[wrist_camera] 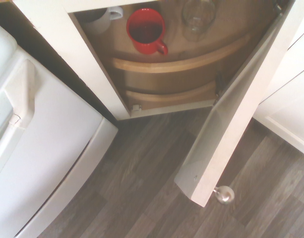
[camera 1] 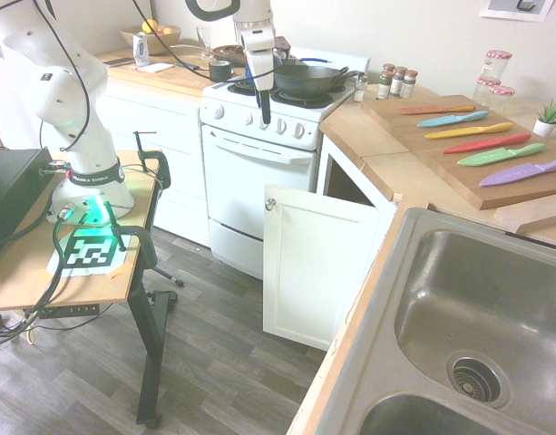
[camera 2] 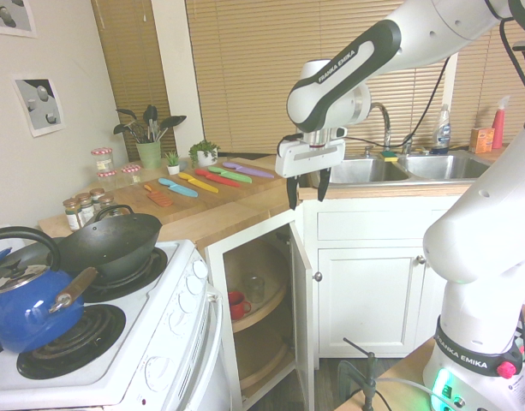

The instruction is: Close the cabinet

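Observation:
The cabinet [camera 1: 350, 186] is the white corner base unit between the oven and the sink run. Its recessed-panel door [camera 1: 314, 263] stands swung out over the floor, with a small round silver knob [camera 1: 270, 205] near its top corner. From the other side the door [camera 2: 298, 291] shows edge-on with the knob [camera 2: 317, 276], and curved wooden shelves sit inside. My gripper [camera 2: 307, 190] hangs open in the air above the door's top edge, touching nothing. Against the stove front it appears as dark fingers [camera 1: 265, 109]. The wrist view looks down on the door [wrist_camera: 231, 124] and knob [wrist_camera: 224, 194].
The white oven [camera 1: 255, 195] with its bar handle stands right beside the cabinet opening. A red mug [wrist_camera: 146, 29] and a glass jar [wrist_camera: 197, 17] sit on the shelf inside. A wok [camera 1: 305, 80] is on the stove. A wooden side table [camera 1: 42, 263] stands at the left.

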